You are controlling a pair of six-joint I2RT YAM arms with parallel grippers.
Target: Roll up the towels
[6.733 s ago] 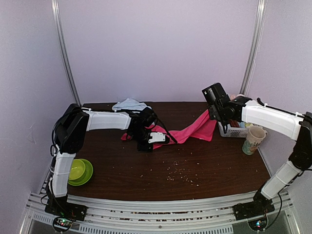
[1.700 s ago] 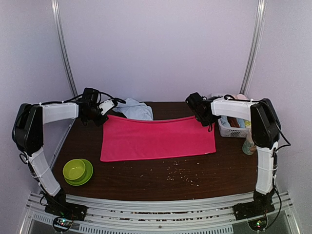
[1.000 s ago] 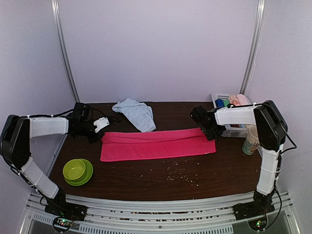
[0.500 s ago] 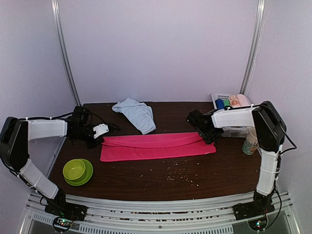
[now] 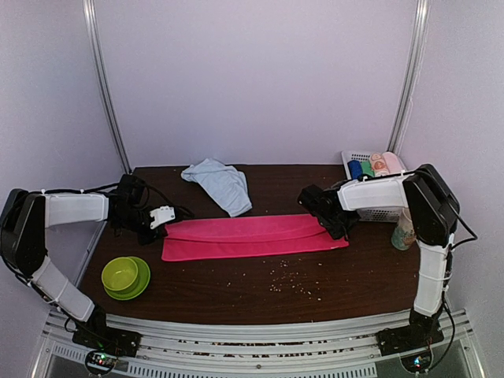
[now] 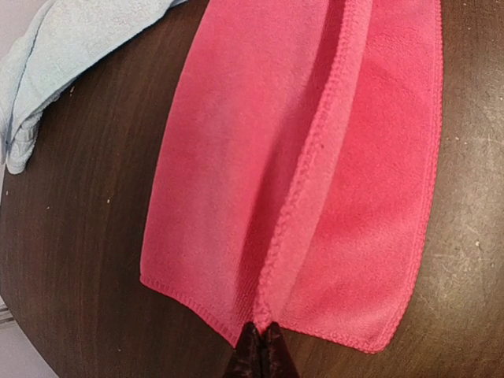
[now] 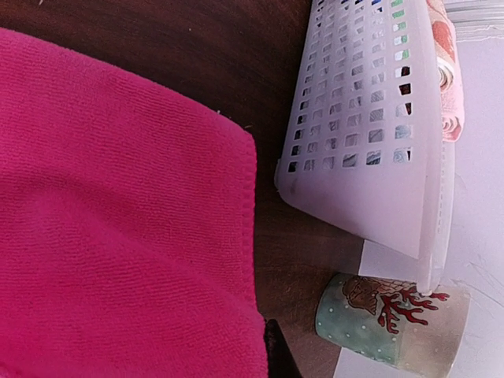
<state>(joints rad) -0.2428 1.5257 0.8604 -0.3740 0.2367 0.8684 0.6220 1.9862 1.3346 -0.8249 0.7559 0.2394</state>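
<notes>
Towel (image 5: 252,236), pink, folded-edge ends in left claw (image 6: 261,340) and right claw (image 7: 275,346).

The middle towel (image 5: 252,236) lies across the centre of the table (image 5: 197,291), its length running left to right. The left gripper (image 5: 163,222) is at its left end and the right gripper (image 5: 337,224) at its right end. Behind it, near the back edge and left of centre, lies the back towel (image 5: 216,179), close but apart. A bowl (image 5: 122,273) rests on a plate (image 5: 144,282) near the front left corner. A basket (image 7: 354,142) holding rolls (image 5: 379,164) stands at the back right corner, with a cup (image 5: 403,228) just before it at the right edge. Crumbs (image 5: 287,279) lie before the middle towel.
</notes>
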